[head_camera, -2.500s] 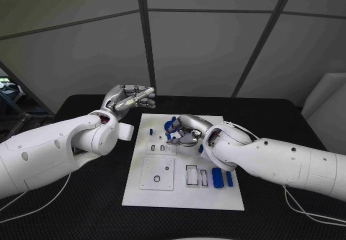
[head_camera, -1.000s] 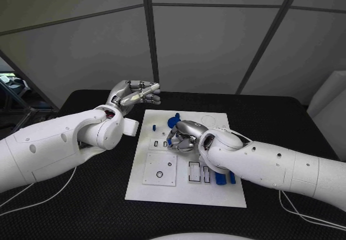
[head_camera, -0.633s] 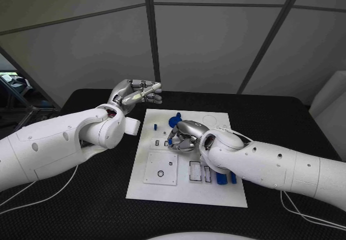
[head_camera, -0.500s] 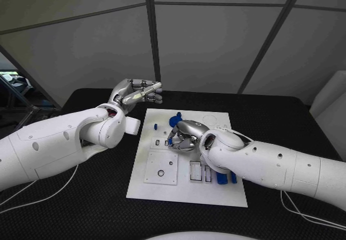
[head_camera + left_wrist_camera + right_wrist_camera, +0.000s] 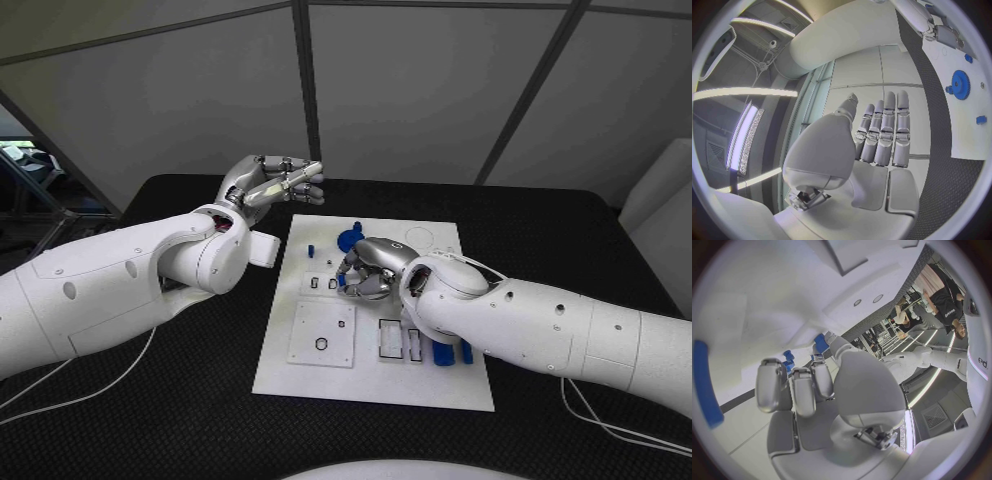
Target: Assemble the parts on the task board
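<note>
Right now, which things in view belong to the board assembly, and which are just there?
Belongs to the job:
task board
blue gear at the board's far end
blue bars near the right edge
small blue pegs
right hand, low over the board
left hand, raised beyond the board, holding nothing

Just there:
black table
cable on the table

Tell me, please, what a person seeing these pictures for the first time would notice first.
Probably the white task board in the middle of the black table, with the right hand bent down over the small blue parts at its far end. Next, the left hand, raised in the air beyond the board's far left corner, holding nothing. A blue gear sits just beyond the right hand.
</note>
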Controlling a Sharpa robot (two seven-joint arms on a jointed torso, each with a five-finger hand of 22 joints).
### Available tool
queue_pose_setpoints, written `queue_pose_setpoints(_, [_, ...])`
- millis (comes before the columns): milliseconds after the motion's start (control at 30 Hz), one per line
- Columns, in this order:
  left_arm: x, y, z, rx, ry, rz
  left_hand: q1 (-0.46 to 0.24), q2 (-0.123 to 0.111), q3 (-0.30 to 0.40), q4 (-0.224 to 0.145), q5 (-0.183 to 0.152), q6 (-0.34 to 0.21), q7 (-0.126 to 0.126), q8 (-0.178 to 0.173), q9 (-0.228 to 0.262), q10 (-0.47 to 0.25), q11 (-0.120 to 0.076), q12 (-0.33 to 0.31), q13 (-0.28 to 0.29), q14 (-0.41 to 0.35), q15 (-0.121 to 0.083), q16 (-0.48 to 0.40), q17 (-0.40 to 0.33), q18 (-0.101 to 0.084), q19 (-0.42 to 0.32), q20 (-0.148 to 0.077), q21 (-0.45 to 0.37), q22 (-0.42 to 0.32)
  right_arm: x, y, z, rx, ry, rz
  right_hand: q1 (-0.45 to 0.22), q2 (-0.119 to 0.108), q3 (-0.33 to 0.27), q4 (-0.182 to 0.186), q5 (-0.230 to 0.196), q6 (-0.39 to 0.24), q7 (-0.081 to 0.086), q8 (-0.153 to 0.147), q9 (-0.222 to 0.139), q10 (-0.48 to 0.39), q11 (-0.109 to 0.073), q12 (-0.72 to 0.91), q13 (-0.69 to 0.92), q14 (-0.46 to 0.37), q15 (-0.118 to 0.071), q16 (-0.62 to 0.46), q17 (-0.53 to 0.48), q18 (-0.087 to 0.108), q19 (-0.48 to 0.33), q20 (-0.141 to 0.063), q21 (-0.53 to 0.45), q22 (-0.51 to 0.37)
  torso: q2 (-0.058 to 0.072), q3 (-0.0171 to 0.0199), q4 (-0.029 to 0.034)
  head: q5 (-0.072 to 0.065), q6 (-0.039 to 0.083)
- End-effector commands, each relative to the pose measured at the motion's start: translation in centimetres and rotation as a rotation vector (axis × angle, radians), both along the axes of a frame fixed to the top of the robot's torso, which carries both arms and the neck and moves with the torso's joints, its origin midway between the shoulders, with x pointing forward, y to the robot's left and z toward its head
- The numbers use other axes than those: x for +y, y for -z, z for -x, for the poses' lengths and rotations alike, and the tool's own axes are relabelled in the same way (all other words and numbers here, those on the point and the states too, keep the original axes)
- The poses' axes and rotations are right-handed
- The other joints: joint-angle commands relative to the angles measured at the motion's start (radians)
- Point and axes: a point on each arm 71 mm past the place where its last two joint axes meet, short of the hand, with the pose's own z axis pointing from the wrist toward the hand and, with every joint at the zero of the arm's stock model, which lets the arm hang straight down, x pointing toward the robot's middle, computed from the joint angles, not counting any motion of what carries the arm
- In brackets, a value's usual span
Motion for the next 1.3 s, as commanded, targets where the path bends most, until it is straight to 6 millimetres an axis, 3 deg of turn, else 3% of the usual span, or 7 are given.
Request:
queue_pose_setpoints(33, [-0.09,-0.14,0.03,-0.008,0.014,-0.001,0.001,0.008,0.001,-0.001,0.0,0.008,0.001,-0.005,-0.001,0.007,0.001,-0.004,-0.001,0.003,0.001,-0.004,-0.001,-0.004,-0.005,0.003,-0.006,-0.001,-0.34,0.87,0.07,0.035,0.003,0.058,-0.008,-0.001,0.007,0.001,-0.002,-0.006,0.005,-0.002,0.0,-0.007,0.002,-0.005,0.049,0.09,-0.006,0.002,0.195,-0.011,-0.004,0.0,-0.004,-0.001,0.0,-0.0002,0.0,-0.001,0.0])
queue_pose_setpoints(633, [-0.02,-0.14,0.03,-0.009,0.013,-0.001,0.001,0.008,0.001,-0.001,0.0,0.008,0.001,-0.005,-0.001,0.006,0.001,-0.004,-0.001,0.003,0.001,-0.005,-0.001,-0.004,-0.005,0.003,-0.006,-0.001,-0.37,0.88,0.07,0.029,0.006,0.072,-0.019,-0.015,0.006,0.001,-0.001,-0.02,0.012,-0.009,-0.003,-0.015,0.007,-0.013,0.042,0.089,-0.002,0.0,0.192,-0.01,-0.008,0.003,-0.007,-0.006,0.0,0.0001,0.0002,-0.002,0.004])
queue_pose_setpoints(1300, [0.1,-0.11,0.0,-0.008,0.01,-0.002,0.001,0.007,0.001,-0.001,-0.001,0.007,0.002,-0.006,-0.001,0.006,0.001,-0.005,-0.001,0.004,0.001,-0.007,-0.001,-0.004,-0.005,0.003,-0.006,-0.002,-0.29,0.82,0.07,0.023,0.007,0.068,-0.049,-0.049,-0.004,0.008,-0.006,-0.091,0.033,-0.043,-0.007,-0.044,0.027,-0.044,0.014,0.089,0.016,-0.001,0.191,-0.007,-0.019,0.018,-0.018,-0.022,0.0,0.0005,0.0003,-0.004,0.003])
